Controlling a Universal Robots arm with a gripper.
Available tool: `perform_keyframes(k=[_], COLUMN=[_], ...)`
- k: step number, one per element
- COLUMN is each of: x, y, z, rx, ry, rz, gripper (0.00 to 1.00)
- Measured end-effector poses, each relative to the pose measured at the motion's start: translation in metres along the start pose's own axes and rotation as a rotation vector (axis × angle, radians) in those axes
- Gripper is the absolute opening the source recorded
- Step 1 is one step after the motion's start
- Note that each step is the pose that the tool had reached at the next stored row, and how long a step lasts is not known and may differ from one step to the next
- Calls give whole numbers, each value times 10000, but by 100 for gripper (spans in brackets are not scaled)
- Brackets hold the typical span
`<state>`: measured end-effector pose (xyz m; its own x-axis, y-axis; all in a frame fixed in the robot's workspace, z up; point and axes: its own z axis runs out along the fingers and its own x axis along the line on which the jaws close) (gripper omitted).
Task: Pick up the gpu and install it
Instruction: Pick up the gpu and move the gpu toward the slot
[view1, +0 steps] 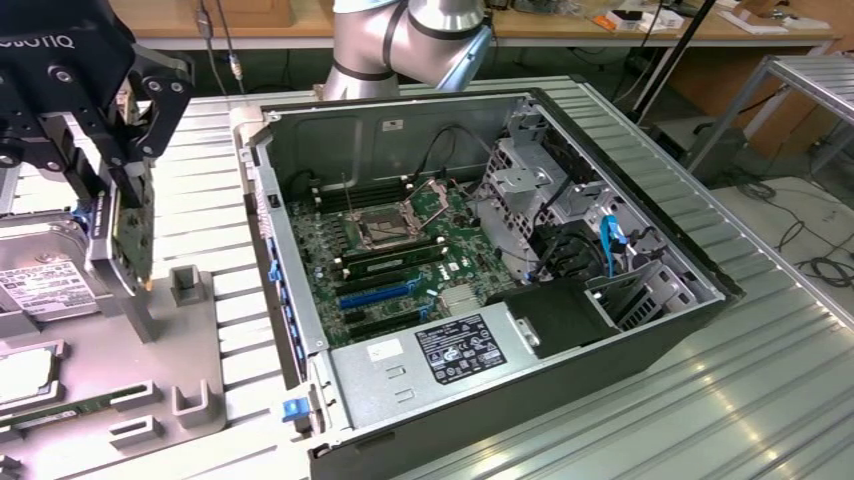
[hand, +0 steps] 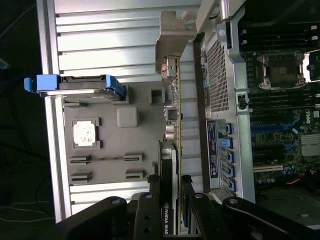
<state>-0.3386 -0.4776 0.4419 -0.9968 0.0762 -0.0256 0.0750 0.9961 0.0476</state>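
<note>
The gpu (view1: 130, 240) is a thin green card with a silver bracket strip, standing upright on edge over the grey fixture plate (view1: 200, 340) at the exterior view's left. My black gripper (view1: 114, 200) is opening around its upper part, one finger on each face. Whether the card's lower edge still touches the fixture, I cannot tell. The wrist view looks down the gpu (hand: 169, 160) edge-on, with my gripper (hand: 170, 192) opening around its black face and board. The open computer case (view1: 400, 105) lies beside it, motherboard (view1: 387, 250) and blue card slots (view1: 380, 295) exposed.
On the fixture lie a silver hard drive (view1: 40, 285), a processor chip (hand: 84, 134) and a narrow memory stick (view1: 67, 408). The case wall (hand: 217, 75) stands close beside the card. A drive cage (view1: 534, 180) and power supply (view1: 441, 350) fill parts of the case. Ribbed metal table (view1: 694, 400) surrounds everything.
</note>
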Motion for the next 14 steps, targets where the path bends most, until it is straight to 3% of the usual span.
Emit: perform_keyframes(k=[14], x=[-55], y=[4], z=[2], rx=[0], ry=[0], rz=[0], gripper=[27])
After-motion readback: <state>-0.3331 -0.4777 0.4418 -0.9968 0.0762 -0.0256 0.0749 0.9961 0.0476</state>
